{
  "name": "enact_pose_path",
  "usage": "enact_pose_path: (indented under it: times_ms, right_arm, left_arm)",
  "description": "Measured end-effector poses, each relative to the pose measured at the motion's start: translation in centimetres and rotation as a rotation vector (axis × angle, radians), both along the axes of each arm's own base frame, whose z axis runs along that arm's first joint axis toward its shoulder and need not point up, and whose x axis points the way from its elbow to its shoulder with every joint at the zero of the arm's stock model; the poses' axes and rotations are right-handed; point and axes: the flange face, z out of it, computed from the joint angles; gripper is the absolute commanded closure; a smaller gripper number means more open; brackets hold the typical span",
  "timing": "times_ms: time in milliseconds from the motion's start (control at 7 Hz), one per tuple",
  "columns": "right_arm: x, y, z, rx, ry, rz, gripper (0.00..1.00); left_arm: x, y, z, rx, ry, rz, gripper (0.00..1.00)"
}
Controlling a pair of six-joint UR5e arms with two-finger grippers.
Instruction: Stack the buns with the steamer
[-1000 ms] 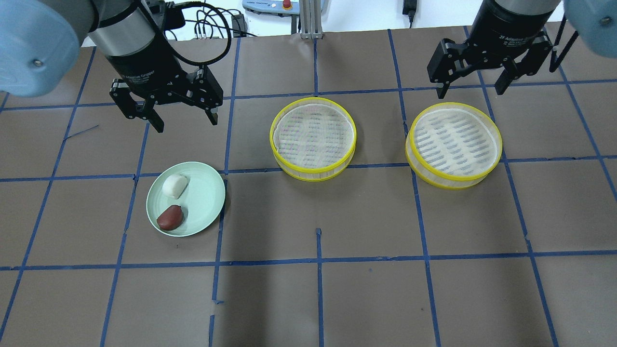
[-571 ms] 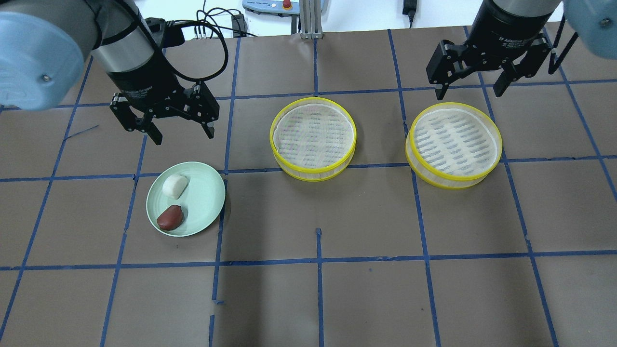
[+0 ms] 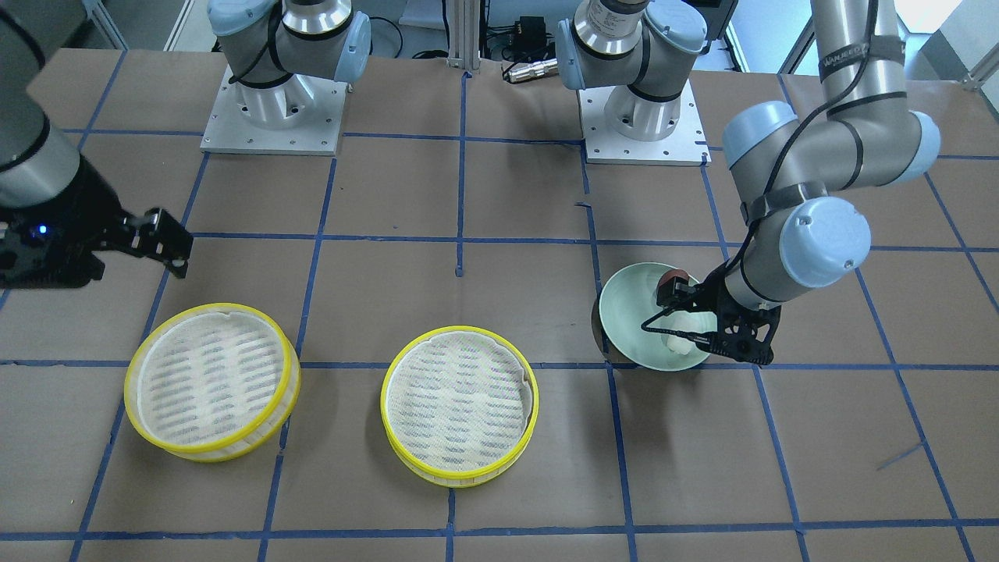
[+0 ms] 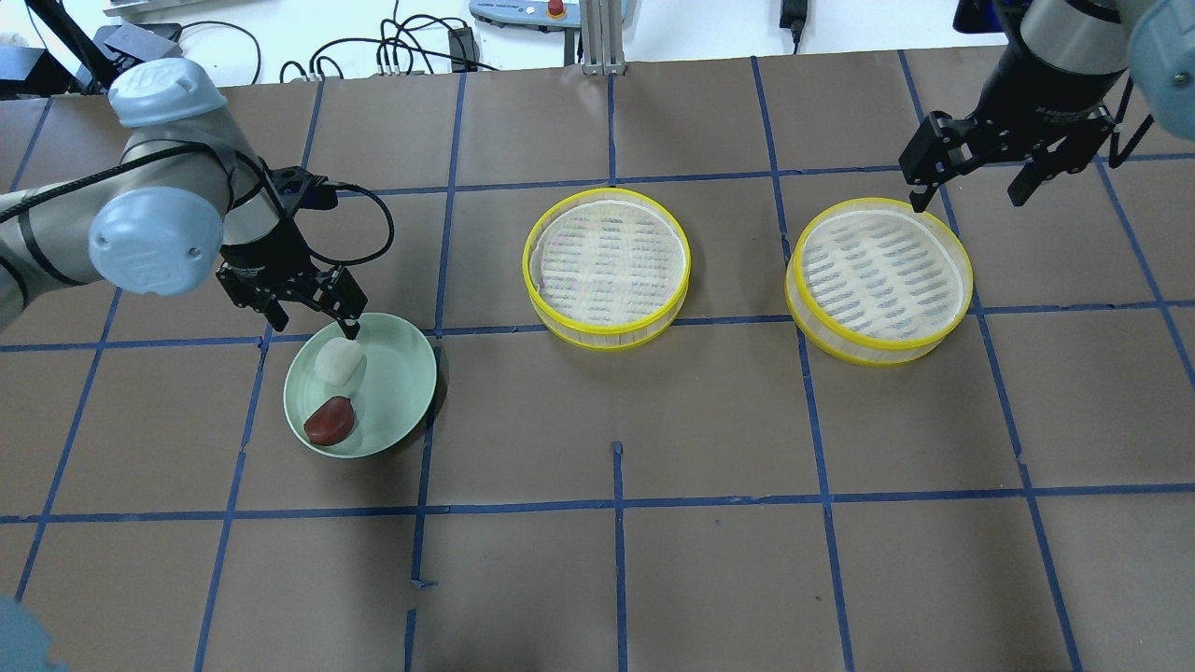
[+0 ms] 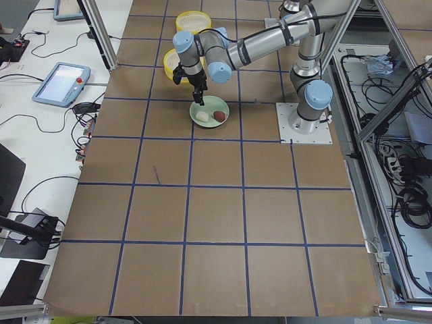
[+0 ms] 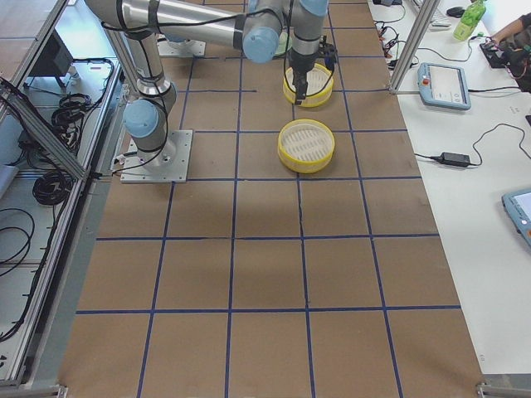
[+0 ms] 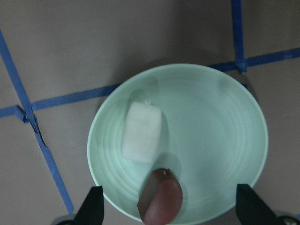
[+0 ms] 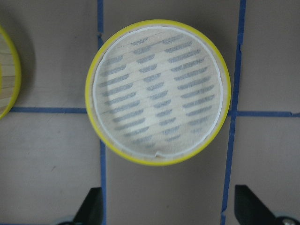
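Presently the left gripper (image 4: 311, 322), jaws released and nearer than the likewise released right gripper (image 4: 971, 191), is hovering low over the green plate (image 4: 401, 373); the white bun (image 4: 338, 360) is lying just ahead of its fingertips (image 7: 93, 206), long axis crossing their closing line, the brown bun (image 4: 329, 421) off to one side. Compared with a second ago, it is sitting far lower

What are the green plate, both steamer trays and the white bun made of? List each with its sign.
Green plate: probably plastic or melamine; smooth, faint sheen, concentric rings.
Middle steamer tray and right steamer tray: glossy yellow rims, likely plastic; pale slatted floors, bamboo or moulded, unclear.
White bun: matte, likely foam or rubber.
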Motion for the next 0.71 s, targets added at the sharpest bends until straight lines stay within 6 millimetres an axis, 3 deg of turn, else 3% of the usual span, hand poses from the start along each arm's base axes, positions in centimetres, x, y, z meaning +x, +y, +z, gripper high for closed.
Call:
enact_pose_path:
  times_ms: [286,429,714]
  right_arm:
    - [-3.8,-3.9,-6.9,-0.023,0.011,0.029,0.05]
    - [-6.0,-4.9,-9.9,-0.019,0.013,0.021,0.05]
    - [-8.5,-5.1,-14.2,0.002,0.007,0.001,0.05]
  left_arm:
    - [0.5,-1.5,-4.6,-0.001,0.014,-0.067,0.83]
    - [0.5,-1.5,-5.5,0.008,0.016,-0.074,0.92]
    - [0.5,-1.3,-5.8,0.014,0.017,-0.074,0.96]
